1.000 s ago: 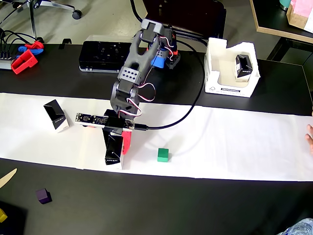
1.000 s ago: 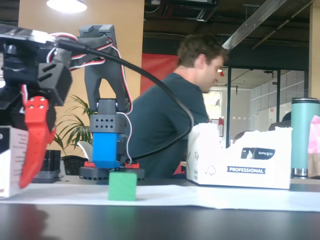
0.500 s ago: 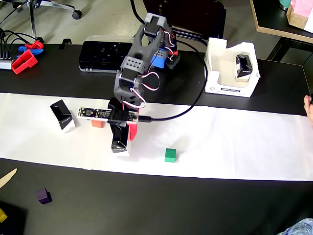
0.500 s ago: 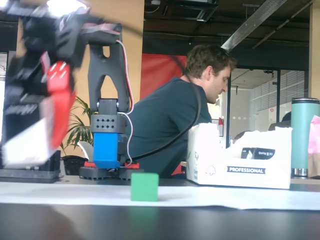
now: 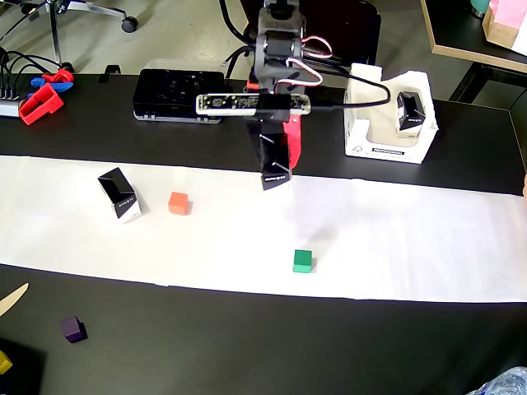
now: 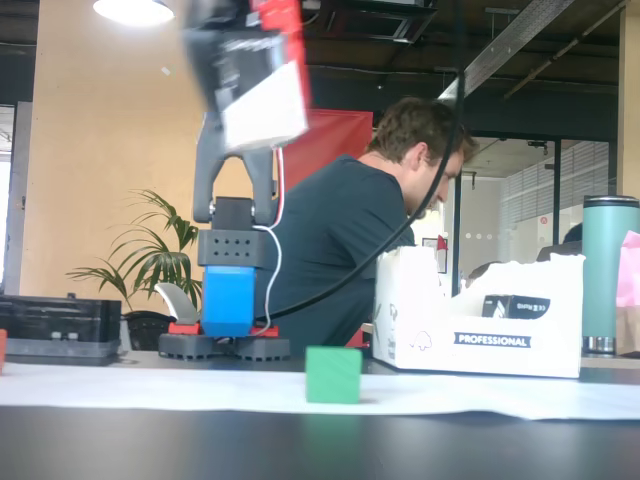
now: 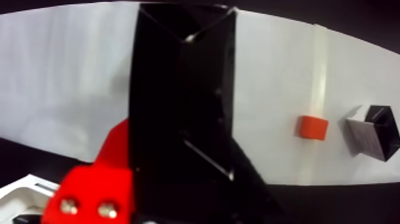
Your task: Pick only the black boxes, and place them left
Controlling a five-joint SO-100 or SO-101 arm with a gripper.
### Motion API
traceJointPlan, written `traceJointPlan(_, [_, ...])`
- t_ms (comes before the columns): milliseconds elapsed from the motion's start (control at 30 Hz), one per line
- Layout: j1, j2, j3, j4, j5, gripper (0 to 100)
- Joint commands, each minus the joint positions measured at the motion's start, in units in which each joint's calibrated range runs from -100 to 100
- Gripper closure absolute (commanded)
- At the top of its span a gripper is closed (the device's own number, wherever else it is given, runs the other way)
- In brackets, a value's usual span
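My gripper [image 5: 277, 167] is shut on a black box [image 5: 274, 163] and holds it in the air above the white paper strip [image 5: 412, 239]. In the fixed view the held box [image 6: 250, 75] is high up, well off the table. In the wrist view it [image 7: 178, 89] fills the middle, beside the red jaw. A second black box [image 5: 119, 195] stands on the paper at the left of the overhead view, and shows at the right edge of the wrist view [image 7: 375, 132]. A third black box [image 5: 409, 111] sits inside the white carton tray [image 5: 362, 136] at the right.
An orange cube [image 5: 179, 202] lies just right of the left black box. A green cube [image 5: 302, 261] sits on the paper below the gripper. A purple cube [image 5: 73, 329] is at the front left. A flat black electronics case [image 5: 177, 93] lies behind. A person [image 6: 370, 230] sits behind the table.
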Motion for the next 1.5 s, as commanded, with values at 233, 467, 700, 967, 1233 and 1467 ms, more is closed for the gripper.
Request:
traceJointPlan(233, [-30.7, -20.1, -5.4, 9.6, -10.5, 91])
traceJointPlan(467, [-50.7, -22.6, -5.3, 14.4, -15.5, 91])
traceJointPlan(700, [-69.3, -22.0, -4.6, 14.6, -21.9, 91])
traceJointPlan(967, [-78.0, -21.8, 9.5, 14.6, -24.0, 91])
traceJointPlan(1233, [-81.4, -13.4, 11.3, 14.6, -25.7, 90])
traceJointPlan(1467, [-81.7, -3.7, 2.6, 14.6, -25.5, 74])
